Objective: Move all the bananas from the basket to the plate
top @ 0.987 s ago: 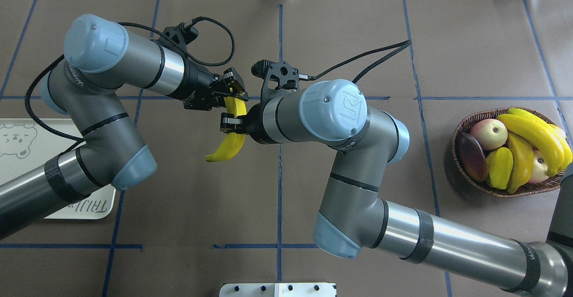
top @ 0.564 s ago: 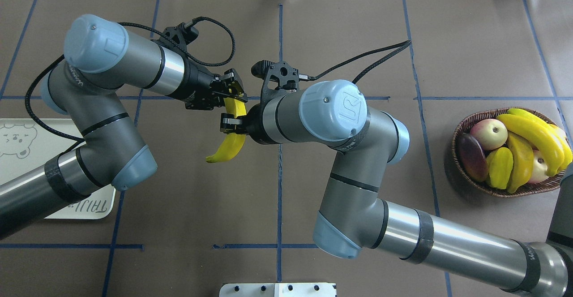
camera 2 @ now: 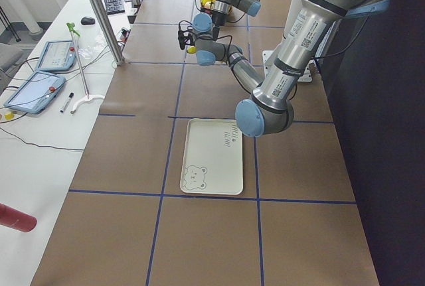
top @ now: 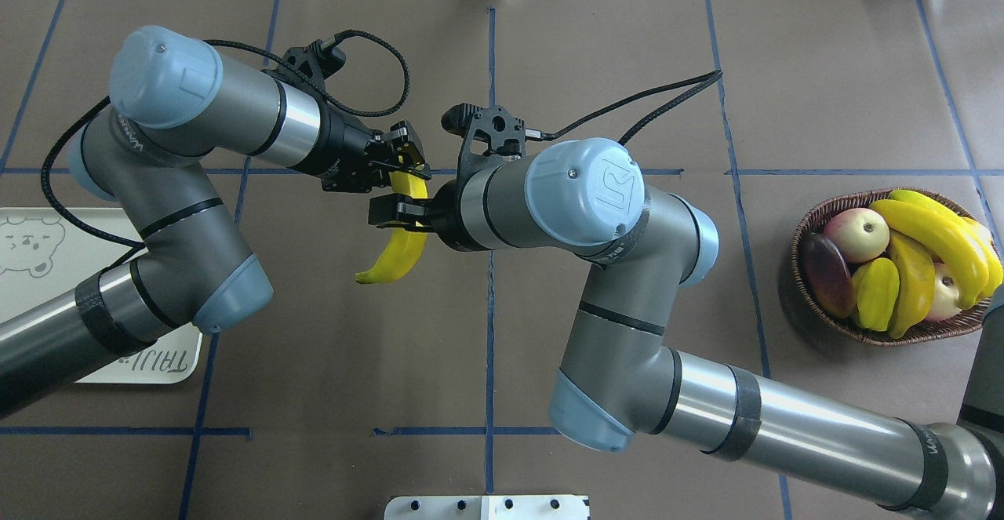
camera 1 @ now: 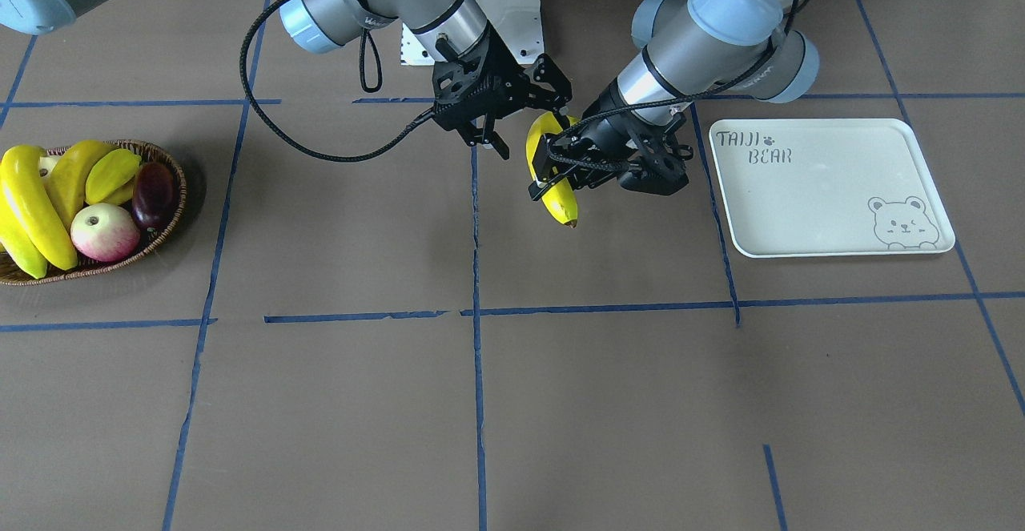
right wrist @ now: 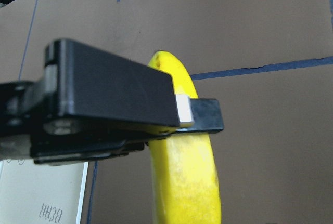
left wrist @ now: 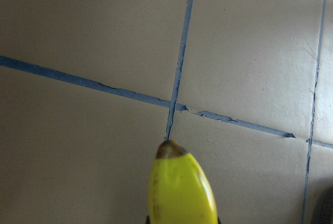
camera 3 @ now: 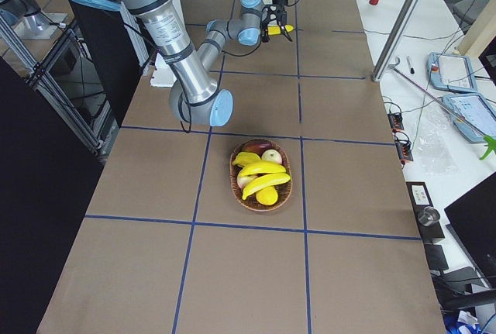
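**Q:** What is the condition of the left tool?
**A:** The left tool [camera 1: 552, 170] is closed on a banana [camera 1: 562, 201], with its fingers clamped across the mid-section. The banana is roughly level, dark tip away from the robot, held off the tabletop [camera 1: 608, 403]. In the left wrist view the tip points at a crossing of the blue tape lines.

**Q:** And the right tool?
**A:** The right tool [camera 1: 524, 118] has its jaws spread apart and grips nothing. It sits by the banana. One finger is just above the top of the fruit and the other stands off to the side. Whether either finger touches the banana cannot be determined.

**Q:** Where are the receiving and supply positions?
**A:** The plate [camera 1: 825, 195] lies flat on the tabletop on the robot's left side, near the left tool but apart from the banana. The basket [top: 812, 214] sits at the robot's right end of the tabletop, well apart from both tools.

**Q:** What are the contents of the basket?
**A:** The other bananas [top: 933, 234] lie across the top, touching an apple [top: 859, 234]. A star fruit [top: 878, 292] and a dark purple fruit [top: 831, 265] rest beside them.
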